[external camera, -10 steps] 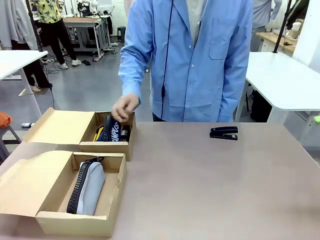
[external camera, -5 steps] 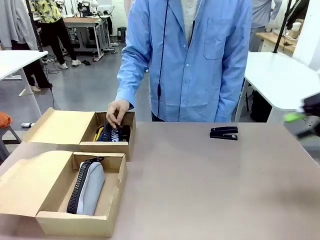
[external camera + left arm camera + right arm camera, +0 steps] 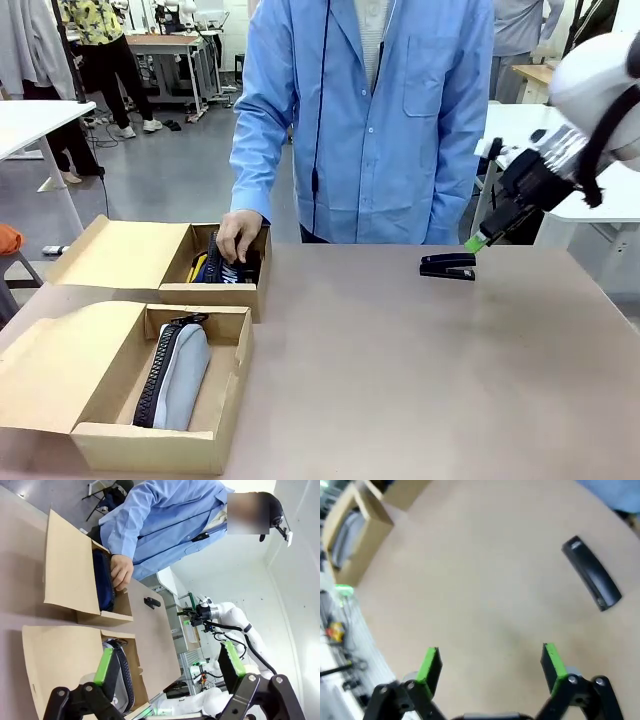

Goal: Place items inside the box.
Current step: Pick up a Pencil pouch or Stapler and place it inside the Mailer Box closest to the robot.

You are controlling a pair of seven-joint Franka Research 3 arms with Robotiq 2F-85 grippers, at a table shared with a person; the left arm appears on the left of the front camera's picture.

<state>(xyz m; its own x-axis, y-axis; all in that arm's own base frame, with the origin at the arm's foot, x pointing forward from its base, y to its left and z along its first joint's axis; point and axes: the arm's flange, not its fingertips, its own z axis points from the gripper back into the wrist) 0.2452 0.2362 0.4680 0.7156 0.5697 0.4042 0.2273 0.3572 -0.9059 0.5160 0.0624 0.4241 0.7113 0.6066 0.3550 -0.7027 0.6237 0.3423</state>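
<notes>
One black stapler (image 3: pixel 448 266) lies on the brown table (image 3: pixel 400 380) at the far right, also seen as the stapler (image 3: pixel 591 573) in the right wrist view. My right gripper (image 3: pixel 480 238) hangs open just above and to its right; its open fingers (image 3: pixel 551 662) hold nothing. The far cardboard box (image 3: pixel 215 290) holds the navy pouch (image 3: pixel 228 268) and something yellow (image 3: pixel 197 266), with the person's hand (image 3: pixel 240 232) resting on them. The near box (image 3: pixel 150 445) holds the grey zip pouch (image 3: pixel 182 378). My left gripper (image 3: pixel 168 662) is open and raised outside the front view.
Both boxes have their lids (image 3: pixel 120 252) folded out to the left. The person in a blue coat (image 3: pixel 370 120) stands at the far edge. White tables (image 3: pixel 570 160) stand behind on the right. The middle and front of the table are bare.
My right arm has swung into the front view from the right and come down toward the stapler. The person's hand has dropped into the far box.
</notes>
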